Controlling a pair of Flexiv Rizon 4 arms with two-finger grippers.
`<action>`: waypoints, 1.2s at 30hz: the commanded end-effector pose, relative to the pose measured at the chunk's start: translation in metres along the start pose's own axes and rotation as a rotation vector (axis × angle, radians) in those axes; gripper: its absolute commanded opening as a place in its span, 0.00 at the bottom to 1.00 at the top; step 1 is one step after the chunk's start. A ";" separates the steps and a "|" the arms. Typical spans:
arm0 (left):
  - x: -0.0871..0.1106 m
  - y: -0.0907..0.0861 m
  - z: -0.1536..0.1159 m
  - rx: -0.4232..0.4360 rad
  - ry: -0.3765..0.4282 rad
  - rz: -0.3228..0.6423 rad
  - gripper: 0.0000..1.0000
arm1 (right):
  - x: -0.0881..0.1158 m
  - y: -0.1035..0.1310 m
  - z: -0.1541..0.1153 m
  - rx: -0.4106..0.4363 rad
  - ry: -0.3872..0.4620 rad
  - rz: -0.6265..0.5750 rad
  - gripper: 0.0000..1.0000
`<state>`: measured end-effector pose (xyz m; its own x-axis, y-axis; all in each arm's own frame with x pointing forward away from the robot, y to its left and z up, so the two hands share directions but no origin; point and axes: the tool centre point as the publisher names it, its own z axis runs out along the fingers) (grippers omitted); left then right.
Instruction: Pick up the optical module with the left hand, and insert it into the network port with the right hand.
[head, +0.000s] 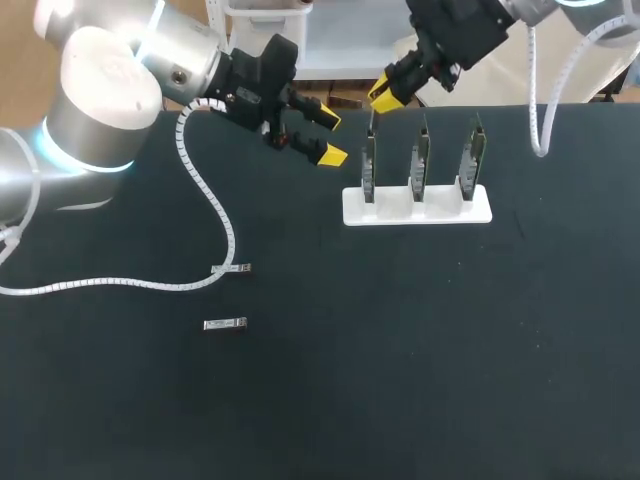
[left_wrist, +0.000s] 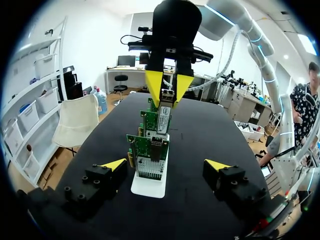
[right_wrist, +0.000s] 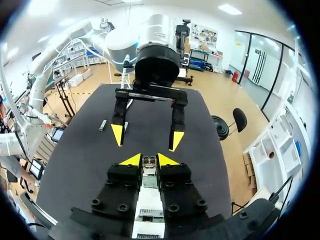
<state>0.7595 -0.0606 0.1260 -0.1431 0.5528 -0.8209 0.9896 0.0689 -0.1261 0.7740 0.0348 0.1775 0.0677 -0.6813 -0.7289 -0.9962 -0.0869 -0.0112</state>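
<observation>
The bench (head: 400, 350) is a flat, matte black sheet. My left arm (head: 100, 90), a fat silver cylinder with smooth joints, comes in from the far left. My right arm (left_wrist: 240, 22) comes in from the far right corner. At the far middle stands a white, glossy, block-shaped stand (head: 417, 210) that holds three thin circuit cards (head: 420, 160) upright in a row. The left wrist view shows them green and sees them end on, one behind another. The left end effector (head: 330, 138) hangs just left of the stand with its black fingers spread wide and nothing between them. Its fingers point at the row of cards. The right end effector (head: 385, 95) points down over the leftmost card with its yellow tips drawn together, clamped on the optical module (left_wrist: 164, 115). The module is a slim silvery metal bar hanging upright, its lower end at the card's top edge. I cannot tell whether it touches the network port there. The head view shows this module only as a thin sliver. In the right wrist view the fingers hide most of it. A white spiral-wrapped cable (head: 215, 205) loops from the left arm across the bench. Near its end lie two more small silvery modules, one (head: 232, 269) beside the cable, one (head: 225, 324) nearer, both flat on the bench and well apart from the stand.
</observation>
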 end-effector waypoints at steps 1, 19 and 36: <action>0.000 0.001 0.000 0.000 0.001 0.001 1.00 | -0.001 -0.004 0.001 -0.007 0.007 -0.006 0.00; 0.000 0.001 0.000 0.000 0.001 0.001 1.00 | 0.004 -0.001 0.009 0.008 0.029 -0.015 0.00; 0.000 0.001 0.000 0.000 0.001 0.001 1.00 | 0.006 0.002 0.011 0.021 0.028 0.011 0.00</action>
<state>0.7595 -0.0606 0.1260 -0.1431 0.5528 -0.8209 0.9896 0.0688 -0.1261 0.7759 0.0388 0.1673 0.0592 -0.6999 -0.7118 -0.9974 -0.0714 -0.0128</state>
